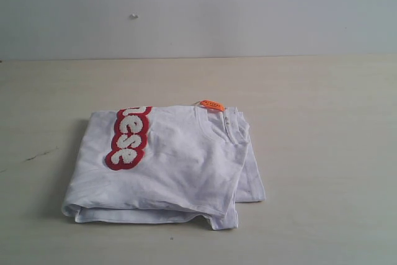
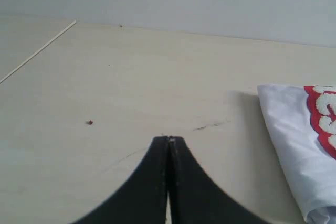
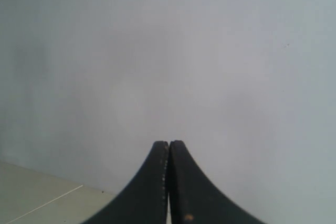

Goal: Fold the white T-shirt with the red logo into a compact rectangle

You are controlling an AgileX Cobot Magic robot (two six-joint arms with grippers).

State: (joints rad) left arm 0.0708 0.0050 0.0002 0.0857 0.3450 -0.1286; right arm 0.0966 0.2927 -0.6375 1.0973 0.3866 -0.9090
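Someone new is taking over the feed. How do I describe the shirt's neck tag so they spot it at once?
On the pale table lies a folded white T-shirt. At its far edge, by the collar, a small orange tag sticks out. It is the only orange thing; the red logo is bigger and lies further left.
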